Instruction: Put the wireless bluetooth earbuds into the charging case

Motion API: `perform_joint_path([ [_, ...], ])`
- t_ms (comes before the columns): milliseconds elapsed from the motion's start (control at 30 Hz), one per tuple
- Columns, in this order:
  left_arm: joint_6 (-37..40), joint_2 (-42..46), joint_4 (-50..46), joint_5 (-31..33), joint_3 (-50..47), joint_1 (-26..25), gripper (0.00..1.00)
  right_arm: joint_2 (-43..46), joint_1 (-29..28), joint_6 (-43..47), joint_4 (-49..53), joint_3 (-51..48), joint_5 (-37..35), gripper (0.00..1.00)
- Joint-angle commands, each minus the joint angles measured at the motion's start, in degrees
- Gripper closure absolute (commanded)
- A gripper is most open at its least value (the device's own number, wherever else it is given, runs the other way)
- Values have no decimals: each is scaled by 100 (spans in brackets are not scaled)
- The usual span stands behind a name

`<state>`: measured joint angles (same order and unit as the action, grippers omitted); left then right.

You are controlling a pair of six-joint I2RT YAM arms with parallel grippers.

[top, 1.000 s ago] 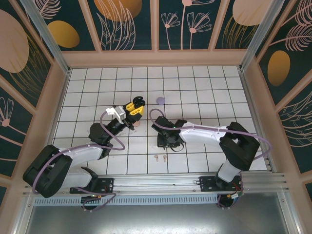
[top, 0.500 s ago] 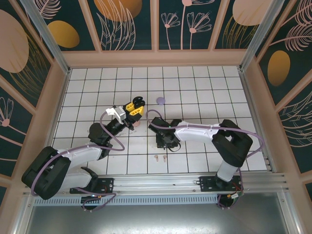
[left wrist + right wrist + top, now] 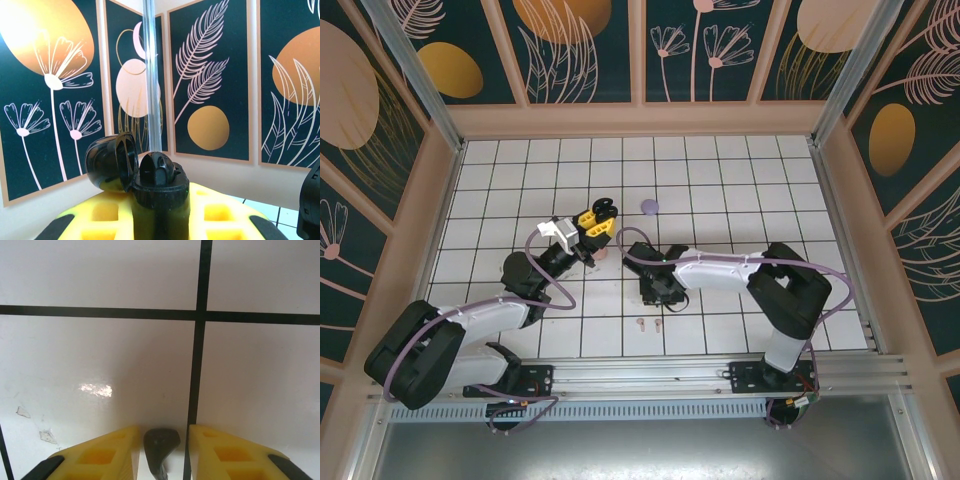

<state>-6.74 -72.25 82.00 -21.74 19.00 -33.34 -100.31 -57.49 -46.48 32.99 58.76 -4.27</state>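
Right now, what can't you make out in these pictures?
Top view: what lies beneath the right gripper, covered by its wrist.
Right wrist view: black earbud, stem cut by bottom edge.
Left wrist view: charging case, sockets hidden behind its rim.
Top view: pink earbuds, too small for detail.

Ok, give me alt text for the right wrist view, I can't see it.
A black earbud lies on the white tiled table between the two yellow fingers of the right gripper, which stand apart on either side of it. Black grid lines cross just beyond.
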Motion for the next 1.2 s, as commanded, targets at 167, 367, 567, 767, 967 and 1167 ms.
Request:
perform_joint_path([
  [167, 85, 11, 37, 47, -7, -37, 100, -160, -38, -13, -2, 78, -115, 74],
  [367, 68, -24, 1, 21, 11, -35, 100, -5, -25, 16, -29, 68, -201, 80],
  [567, 41, -48, -43, 29, 66, -40, 100, 284, -7, 5, -17, 15, -330, 81],
  [767, -1, -88, -105, 9, 171, -31, 100, 814, 102, -2, 54, -65, -539, 81],
  [967, -20, -79, -171, 11, 233, -41, 100, 1448, 370, 77, 54, -226, -669, 82],
  [1167, 3, -127, -279, -5, 314, -37, 100, 2110, 893, 450, 42, -70, -637, 82],
])
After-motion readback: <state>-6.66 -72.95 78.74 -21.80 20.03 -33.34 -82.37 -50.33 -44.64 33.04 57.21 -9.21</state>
